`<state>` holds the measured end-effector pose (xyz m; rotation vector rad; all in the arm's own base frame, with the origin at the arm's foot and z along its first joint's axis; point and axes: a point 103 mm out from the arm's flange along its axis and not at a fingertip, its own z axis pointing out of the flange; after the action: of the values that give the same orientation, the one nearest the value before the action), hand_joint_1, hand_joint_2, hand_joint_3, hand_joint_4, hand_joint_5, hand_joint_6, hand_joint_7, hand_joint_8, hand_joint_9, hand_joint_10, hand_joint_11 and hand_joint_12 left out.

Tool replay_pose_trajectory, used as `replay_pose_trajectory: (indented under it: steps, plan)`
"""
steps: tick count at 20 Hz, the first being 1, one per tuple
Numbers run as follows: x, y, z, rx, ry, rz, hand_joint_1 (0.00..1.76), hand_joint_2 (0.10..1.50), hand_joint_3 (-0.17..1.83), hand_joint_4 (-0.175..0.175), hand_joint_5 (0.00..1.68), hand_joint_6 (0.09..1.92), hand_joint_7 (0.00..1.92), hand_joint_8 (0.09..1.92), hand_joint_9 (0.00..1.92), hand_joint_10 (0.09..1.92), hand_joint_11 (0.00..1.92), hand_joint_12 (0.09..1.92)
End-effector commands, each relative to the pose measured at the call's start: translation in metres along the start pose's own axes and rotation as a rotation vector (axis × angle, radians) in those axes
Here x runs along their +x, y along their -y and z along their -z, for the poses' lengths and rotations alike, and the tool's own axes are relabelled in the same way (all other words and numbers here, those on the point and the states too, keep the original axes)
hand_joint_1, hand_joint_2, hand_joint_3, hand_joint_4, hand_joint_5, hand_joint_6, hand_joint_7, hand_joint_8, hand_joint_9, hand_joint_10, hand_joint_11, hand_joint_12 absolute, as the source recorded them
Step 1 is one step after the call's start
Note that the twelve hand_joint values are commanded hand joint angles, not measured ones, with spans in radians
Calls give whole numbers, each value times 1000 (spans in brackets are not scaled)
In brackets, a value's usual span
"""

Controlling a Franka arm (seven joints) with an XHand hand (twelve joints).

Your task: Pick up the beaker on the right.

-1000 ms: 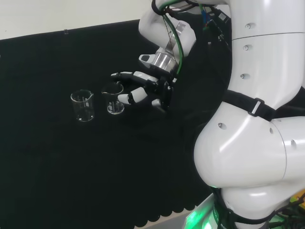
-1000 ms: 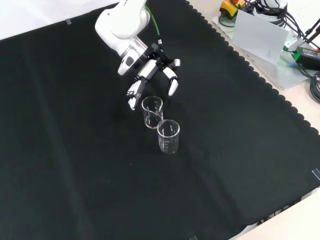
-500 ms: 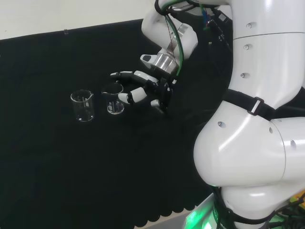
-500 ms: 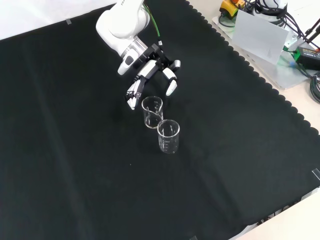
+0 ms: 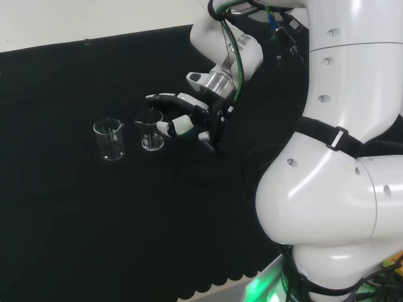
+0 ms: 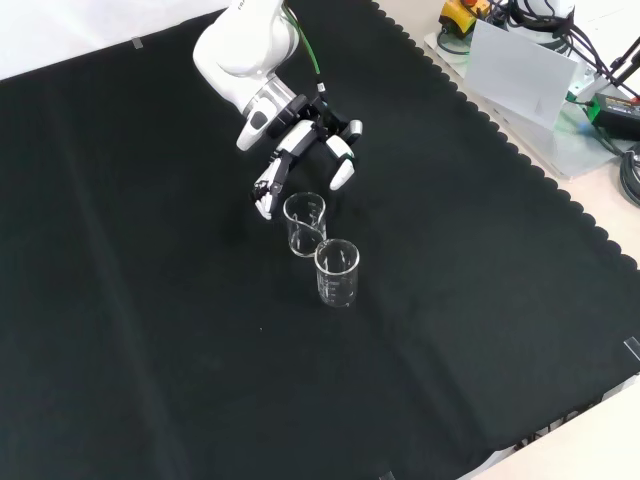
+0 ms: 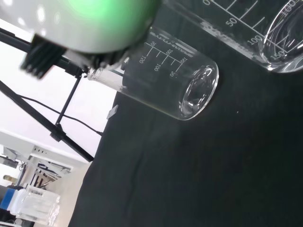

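Glass beakers stand close together on black cloth (image 6: 150, 330), the hand (image 5: 201, 116) spread around the nearer beaker (image 5: 150, 131), gripping nothing, beside the other beaker (image 5: 109, 139).

In the wrist view the nearer beaker (image 7: 255, 33) is cut off by the frame edge at about two o'clock, so its mouth and most of its wall are lost. A blurred white-and-green part of the hand (image 7: 90, 23) covers the rim end of the farther beaker (image 7: 165, 78). In the head view, whether the fingers (image 5: 165, 99) touch the glass of the right beaker (image 5: 151, 130) cannot be told.
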<state>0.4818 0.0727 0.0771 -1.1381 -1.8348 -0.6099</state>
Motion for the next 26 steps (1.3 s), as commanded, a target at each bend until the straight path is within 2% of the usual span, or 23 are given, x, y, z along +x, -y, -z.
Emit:
replay_pose_trajectory:
  steps: [1,5,8,11,16,18,23,26]
  plan:
    - [2,0,-3,10,-3,8,1023,361,1332,-107,299,87,200,806,300,717,0,1106]
    - [5,-1,-3,29,-3,15,1028,361,1341,-112,303,87,201,966,351,817,0,1187]
    - [4,1,-2,37,2,13,1024,360,1343,-115,288,87,149,1005,292,848,0,1130]
    - [3,-1,-8,41,-1,7,1012,351,1345,-115,265,87,72,989,182,842,0,1030]
    - [2,-3,-10,44,1,-1,1004,345,1328,-112,229,87,11,905,105,804,0,916]
    - [1,-4,-11,46,3,-2,1004,344,1316,-109,204,87,2,820,65,778,0,878]
    - [-1,-6,-14,31,3,-7,982,323,1203,-79,31,87,0,314,1,458,0,700]
    - [-3,-7,-17,30,-6,-12,970,318,1158,-62,9,87,0,226,0,410,0,621]
